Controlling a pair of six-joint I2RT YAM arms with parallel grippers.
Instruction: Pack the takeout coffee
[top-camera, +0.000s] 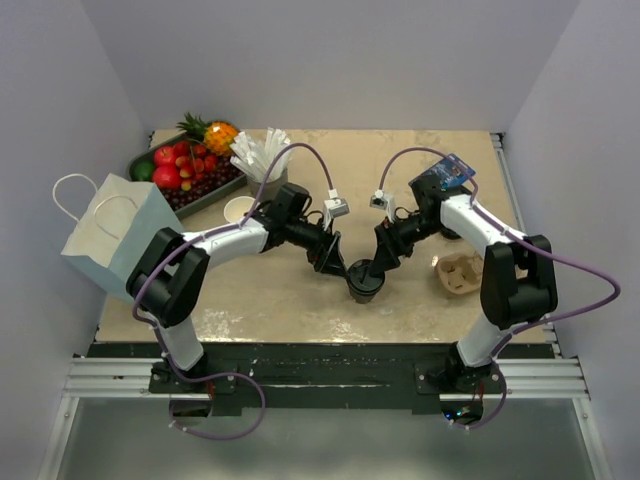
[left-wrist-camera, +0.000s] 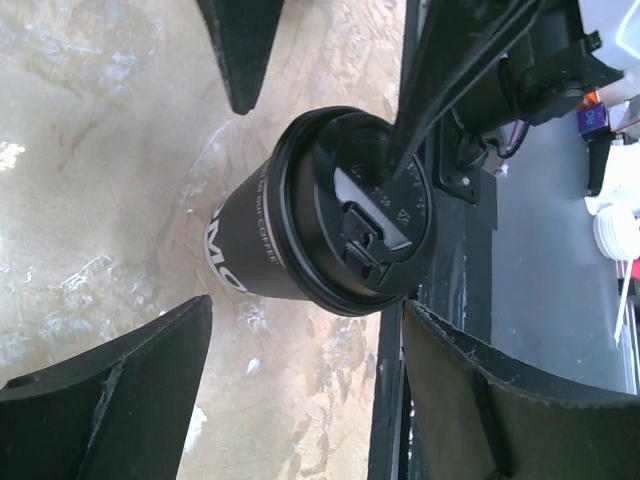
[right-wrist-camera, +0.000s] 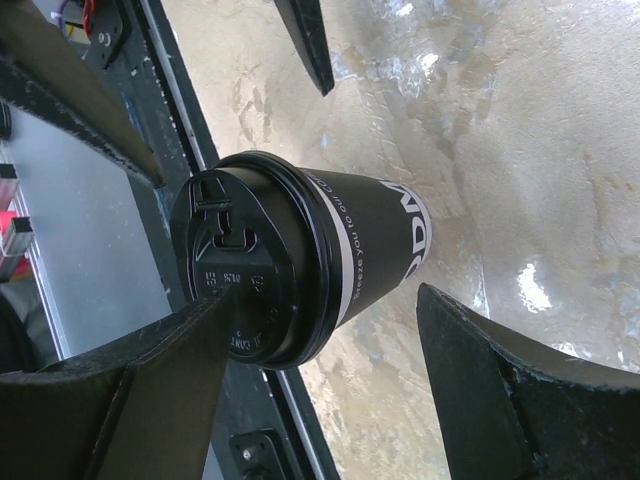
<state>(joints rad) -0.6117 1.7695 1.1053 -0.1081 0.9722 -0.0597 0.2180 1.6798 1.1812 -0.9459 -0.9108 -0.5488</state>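
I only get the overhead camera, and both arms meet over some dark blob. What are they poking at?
Observer: A takeout coffee. The wrist cameras show white lettering on its dark paper cup.
Visitor: Is either arm squeezing it?
Observer: Not the left gripper. Its fingers are spread wide with nothing clamped.
Visitor: And the other?
Observer: The right gripper is open too, and one finger crosses the edge of the black lid.

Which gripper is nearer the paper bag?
Left. The left gripper is open at the takeout coffee, on the side facing the paper bag; the right gripper is open on the coffee's opposite side, farther away.
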